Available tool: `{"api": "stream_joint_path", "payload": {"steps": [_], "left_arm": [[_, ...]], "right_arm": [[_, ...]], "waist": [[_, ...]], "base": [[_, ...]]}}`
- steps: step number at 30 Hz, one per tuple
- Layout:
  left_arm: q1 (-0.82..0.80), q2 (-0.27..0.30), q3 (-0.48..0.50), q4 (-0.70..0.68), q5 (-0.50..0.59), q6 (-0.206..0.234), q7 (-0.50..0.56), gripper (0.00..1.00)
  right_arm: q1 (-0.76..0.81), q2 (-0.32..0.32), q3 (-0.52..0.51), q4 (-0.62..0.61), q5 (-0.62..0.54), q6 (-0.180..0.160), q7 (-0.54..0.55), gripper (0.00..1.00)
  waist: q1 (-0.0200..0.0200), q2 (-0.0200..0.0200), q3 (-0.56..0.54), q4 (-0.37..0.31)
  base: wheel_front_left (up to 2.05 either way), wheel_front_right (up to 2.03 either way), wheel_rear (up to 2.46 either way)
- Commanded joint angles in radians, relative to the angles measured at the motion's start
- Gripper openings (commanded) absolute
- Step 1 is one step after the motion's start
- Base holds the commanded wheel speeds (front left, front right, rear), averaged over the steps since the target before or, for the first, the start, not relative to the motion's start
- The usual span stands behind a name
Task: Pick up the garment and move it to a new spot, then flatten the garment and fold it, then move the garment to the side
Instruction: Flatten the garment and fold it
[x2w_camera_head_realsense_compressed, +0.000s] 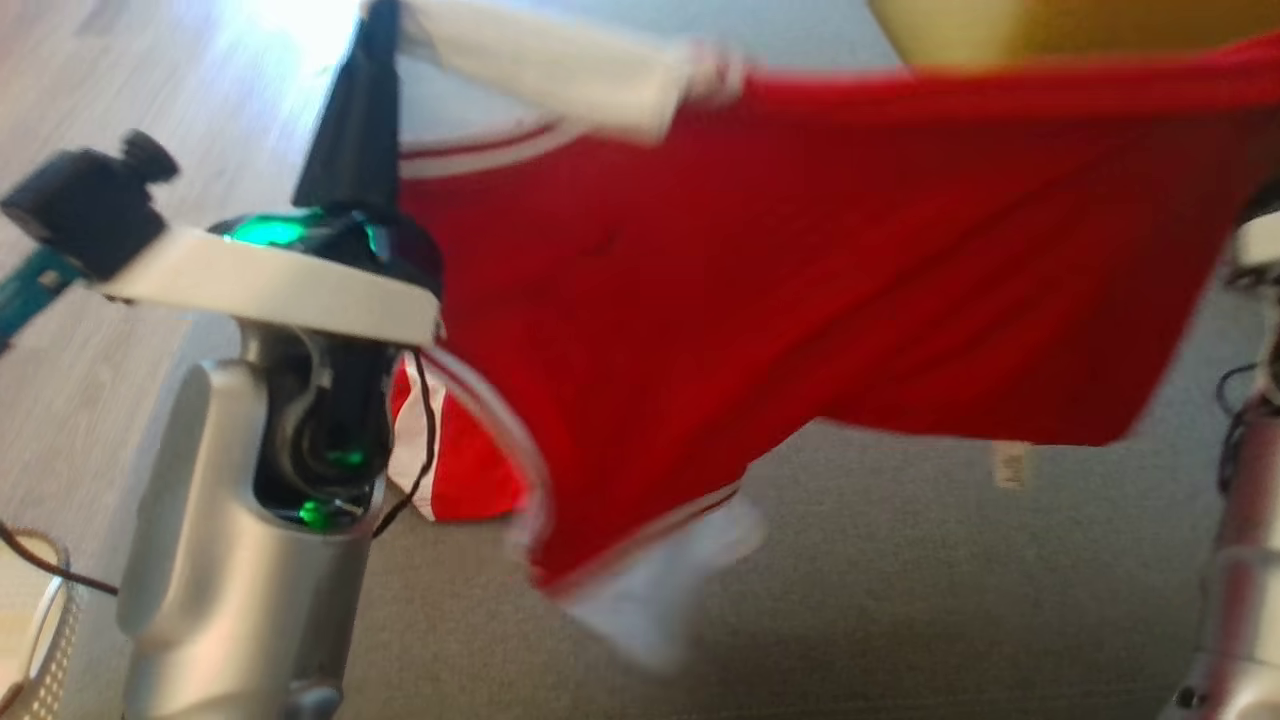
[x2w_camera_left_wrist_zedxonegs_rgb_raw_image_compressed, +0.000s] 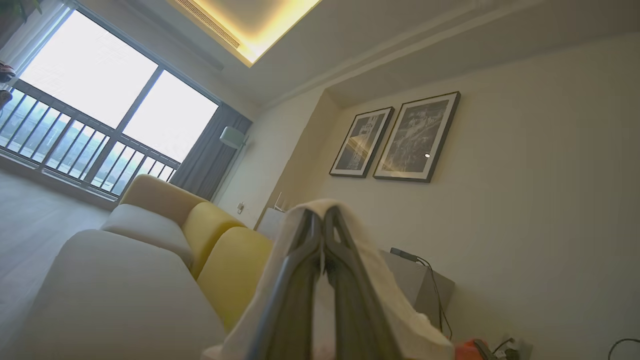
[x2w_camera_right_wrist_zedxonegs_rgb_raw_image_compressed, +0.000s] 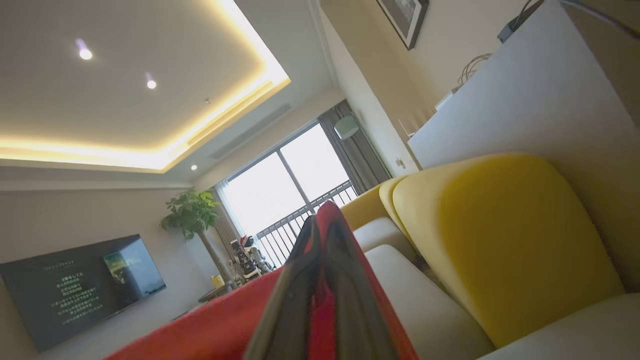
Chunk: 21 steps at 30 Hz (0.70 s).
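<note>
Sofa: yellow backs, cream seats, behind garment. Garment: red, white sleeves, stretched in air between both grippers, lower hem sagging, blurred in head view. Left gripper: fingers clamped on white sleeve. Right gripper: fingers clamped on red edge.

Silver forearm, white wrist collar, green lights, thin black cable, dark fingers

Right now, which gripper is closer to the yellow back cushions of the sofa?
Right. The right gripper, shut on the red garment, is close beside the yellow cushions. The left gripper, shut on the garment's white sleeve, is farther off, at the garment's other end.
</note>
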Motion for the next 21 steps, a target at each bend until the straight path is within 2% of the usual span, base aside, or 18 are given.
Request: {"api": "stream_joint_path", "payload": {"steps": [1, 5, 12, 16, 21], "left_arm": [[-0.069, 0.004, 0.056, -0.038, -0.025, 0.017, -0.005, 0.00], [-0.057, -0.009, 0.093, -0.056, -0.103, 0.067, -0.009, 0.00], [0.005, -0.014, 0.079, -0.108, -0.158, 0.121, 0.020, 0.00], [0.013, -0.016, 0.077, -0.129, -0.175, 0.153, 0.036, 0.00], [-0.028, -0.011, 0.068, -0.088, -0.184, 0.186, 0.083, 0.00]], "right_arm": [[-0.064, 0.001, 0.002, -0.052, 0.023, 0.007, 0.004, 0.00], [-0.065, 0.002, -0.026, -0.045, 0.097, 0.007, 0.014, 0.00], [-0.040, 0.002, -0.025, -0.013, 0.170, 0.007, 0.067, 0.00], [-0.041, 0.002, -0.027, 0.000, 0.160, 0.007, 0.084, 0.00], [-0.092, 0.002, -0.051, 0.083, 0.110, 0.007, 0.122, 0.00]], "waist": [[0.0000, 0.0000, -0.014, -0.011], [0.0000, 0.0000, -0.028, -0.023], [0.0000, 0.0000, -0.028, -0.047], [0.0000, 0.0000, -0.011, -0.065], [0.0000, 0.0000, 0.038, -0.079]], "base": [[0.00, 0.00, 0.00], [0.00, 0.00, 0.00], [0.00, 0.00, 0.00], [0.00, 0.00, 0.00], [0.00, 0.00, 0.00]]}}
